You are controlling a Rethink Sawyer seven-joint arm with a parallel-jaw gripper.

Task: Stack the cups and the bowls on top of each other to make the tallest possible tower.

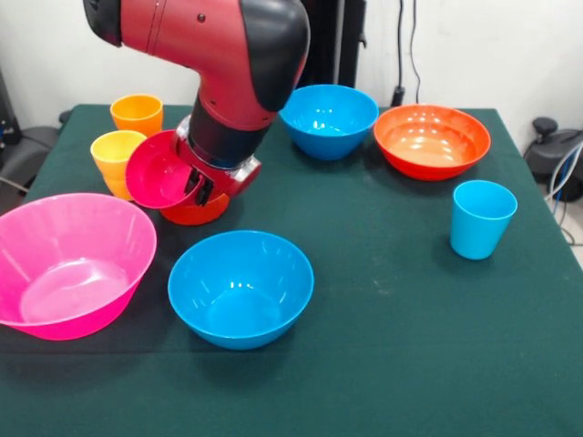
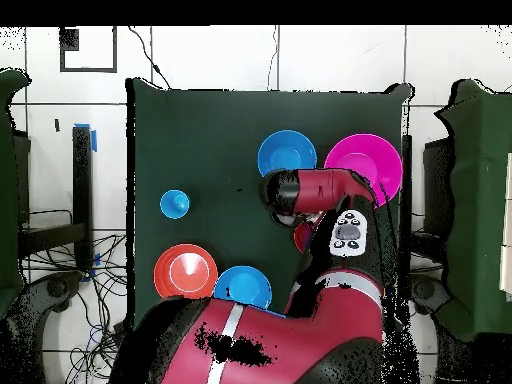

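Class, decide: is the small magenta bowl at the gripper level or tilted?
Tilted. In the front view the small magenta bowl shows its inside sideways, above the orange-red bowl.

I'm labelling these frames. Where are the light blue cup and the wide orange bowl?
light blue cup (image 1: 482, 218), front view, its side wall
wide orange bowl (image 1: 432, 140), front view, its inner floor
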